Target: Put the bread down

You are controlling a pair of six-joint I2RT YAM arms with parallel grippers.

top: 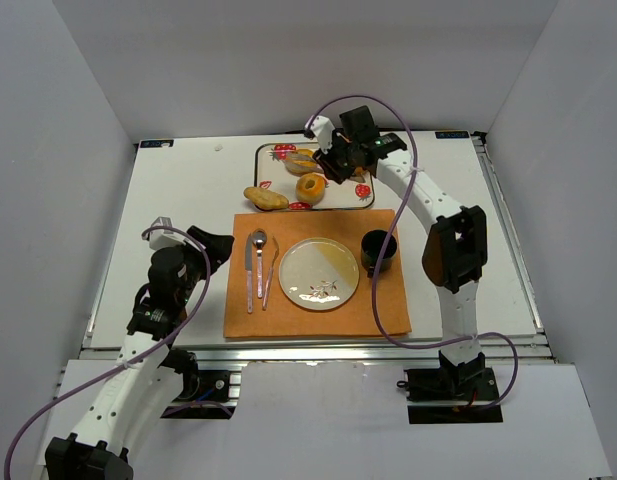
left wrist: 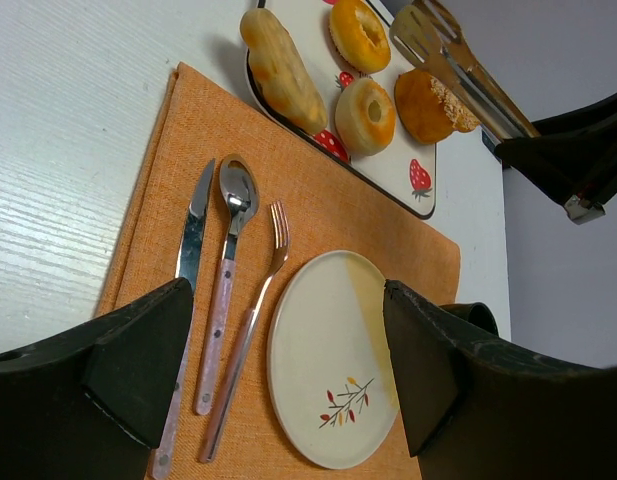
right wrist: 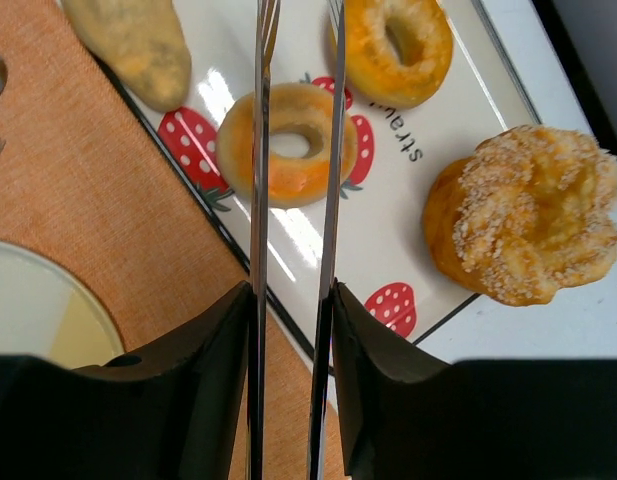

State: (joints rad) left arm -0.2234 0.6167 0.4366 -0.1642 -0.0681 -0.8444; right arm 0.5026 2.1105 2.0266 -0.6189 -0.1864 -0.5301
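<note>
Two golden ring breads lie on the strawberry tray (top: 364,204). The nearer bread (right wrist: 288,143) (top: 310,187) (left wrist: 365,113) sits right under the metal tongs (right wrist: 259,200) (left wrist: 458,60). The other ring (right wrist: 393,45) (top: 301,160) is just beyond it. My right gripper (right wrist: 291,295) (top: 338,160) is shut on the tongs, whose two blades stand slightly apart above the nearer bread and hold nothing. My left gripper (left wrist: 288,370) (top: 213,245) hangs open and empty by the left edge of the orange mat, facing the pale plate (left wrist: 333,370) (top: 318,273).
The tray also holds an oblong tan roll (top: 265,198) and a sugared round bun (right wrist: 528,215). On the orange placemat (top: 388,310) lie a knife (top: 249,270), spoon (top: 259,262) and fork (top: 271,270) left of the plate, with a dark cup (top: 377,250) to its right.
</note>
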